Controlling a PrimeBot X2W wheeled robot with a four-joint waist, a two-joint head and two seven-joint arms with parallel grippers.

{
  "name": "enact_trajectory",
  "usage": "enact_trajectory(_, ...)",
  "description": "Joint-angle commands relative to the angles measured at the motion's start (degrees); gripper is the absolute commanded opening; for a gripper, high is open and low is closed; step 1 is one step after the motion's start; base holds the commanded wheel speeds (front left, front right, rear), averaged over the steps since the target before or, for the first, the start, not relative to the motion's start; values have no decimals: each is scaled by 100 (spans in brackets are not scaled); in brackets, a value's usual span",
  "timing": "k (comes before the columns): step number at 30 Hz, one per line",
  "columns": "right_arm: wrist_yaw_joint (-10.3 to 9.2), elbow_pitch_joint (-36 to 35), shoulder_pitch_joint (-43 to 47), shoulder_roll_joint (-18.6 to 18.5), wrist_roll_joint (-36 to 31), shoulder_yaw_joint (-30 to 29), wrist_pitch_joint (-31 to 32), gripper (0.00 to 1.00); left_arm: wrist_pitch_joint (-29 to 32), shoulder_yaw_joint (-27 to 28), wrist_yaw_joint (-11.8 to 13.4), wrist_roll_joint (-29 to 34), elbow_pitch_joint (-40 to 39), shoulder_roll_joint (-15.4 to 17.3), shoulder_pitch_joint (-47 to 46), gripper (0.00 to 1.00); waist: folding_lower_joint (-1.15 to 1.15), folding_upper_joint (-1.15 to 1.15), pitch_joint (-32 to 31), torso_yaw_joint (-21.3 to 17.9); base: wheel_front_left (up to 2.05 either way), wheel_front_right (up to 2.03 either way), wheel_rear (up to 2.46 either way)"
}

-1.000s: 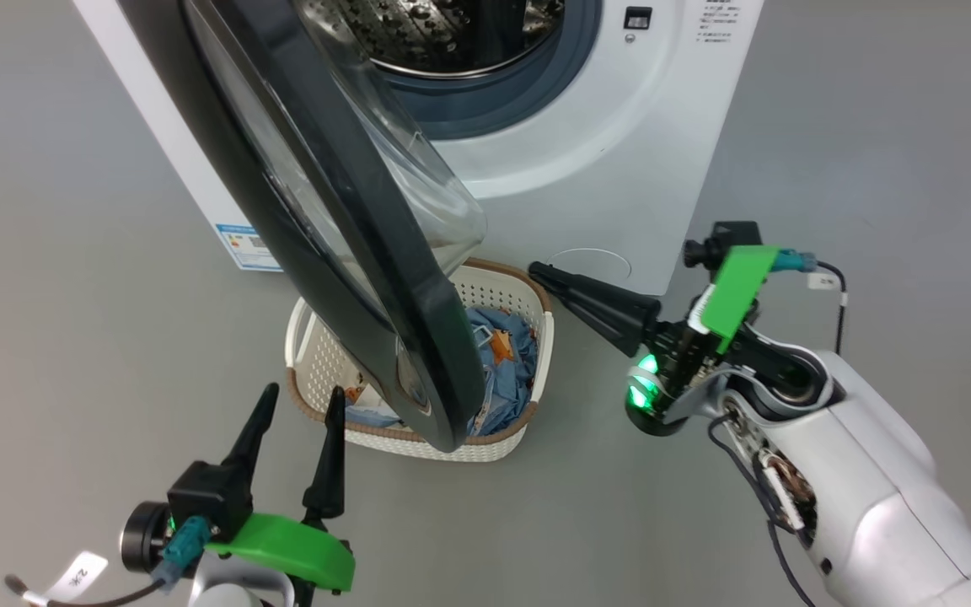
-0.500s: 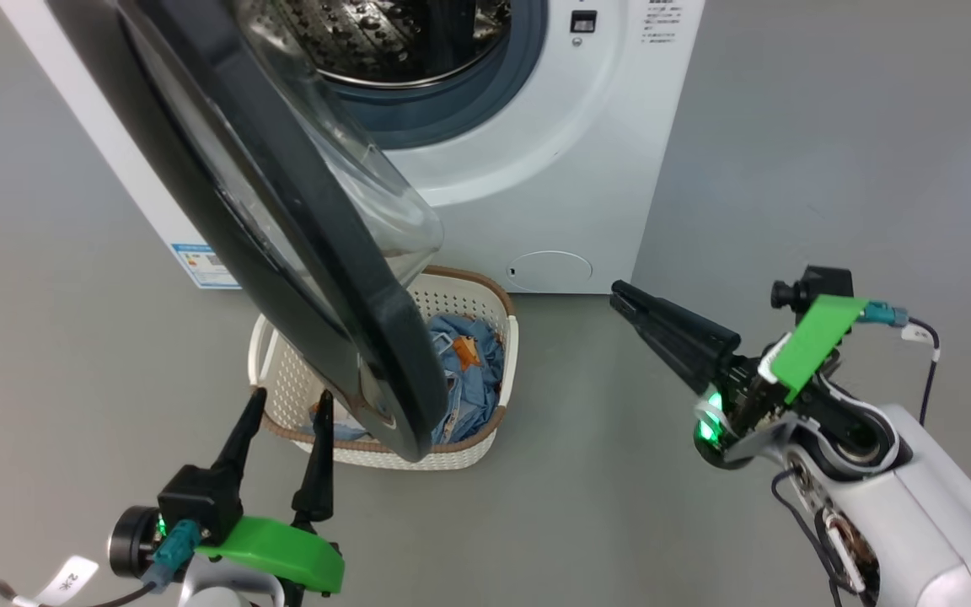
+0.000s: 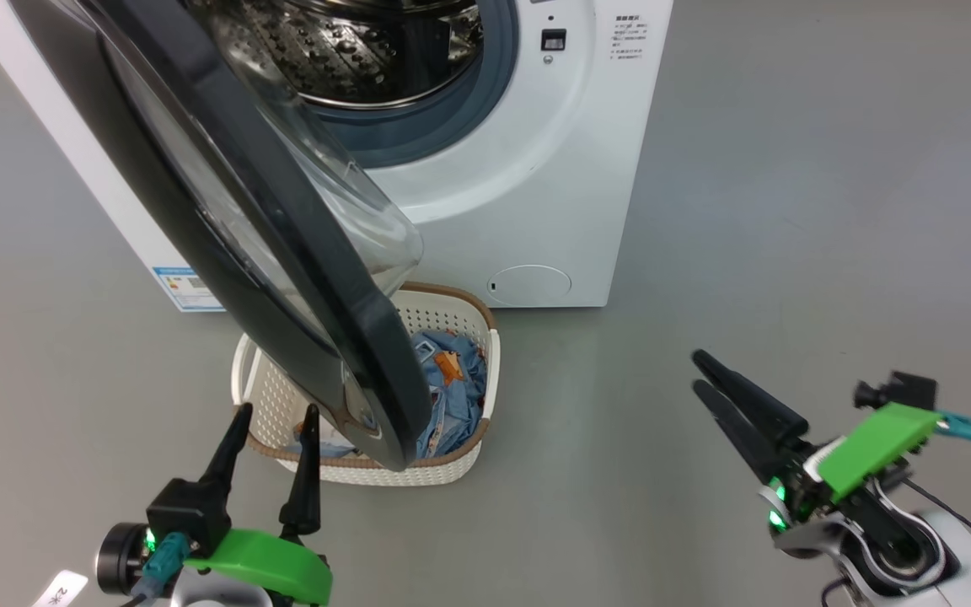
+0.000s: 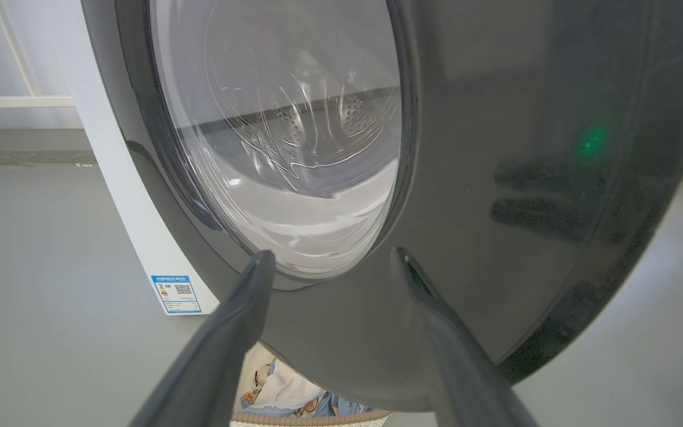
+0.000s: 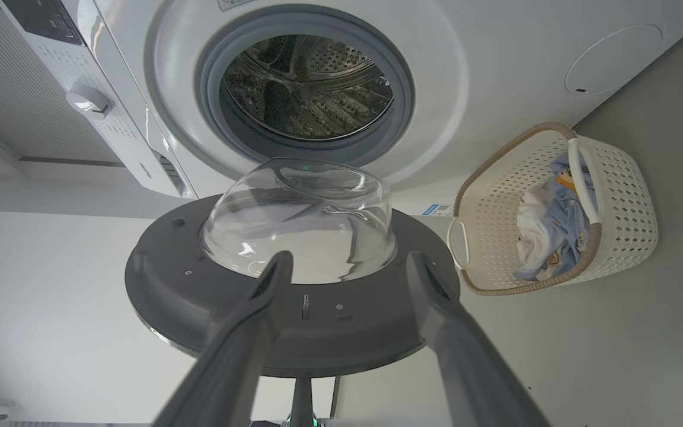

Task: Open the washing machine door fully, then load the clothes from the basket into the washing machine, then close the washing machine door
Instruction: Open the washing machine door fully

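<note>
Head view, starting at your left: you see the left gripper with fingers spread wide and empty, just in front of the door. The door is swung open, and its lower edge hides part of the basket. The clothes lie inside the basket, on the floor before the washing machine. At your far right, the right gripper is spread too, holding nothing, well apart from the door.

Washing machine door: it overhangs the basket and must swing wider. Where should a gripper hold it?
Likely the free rim of the glossy black round door near the open left gripper, approached edge-on from the front: thin enough to straddle, unlike the bulging glass bowl.
</note>
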Motion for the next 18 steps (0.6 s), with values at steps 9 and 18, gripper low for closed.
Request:
enact_trajectory(9,57,-505,651,-455,-1351,-208,-1363,100,-54,229,-37,36,-43,105,25,100,0,0,-75,-150,0,0,0)
enact_trajectory(18,57,-252,752,-783,-3508,-287,-2912,100,-54,214,-59,27,16,105,54,100,0,0,-194,-200,0,0,0)
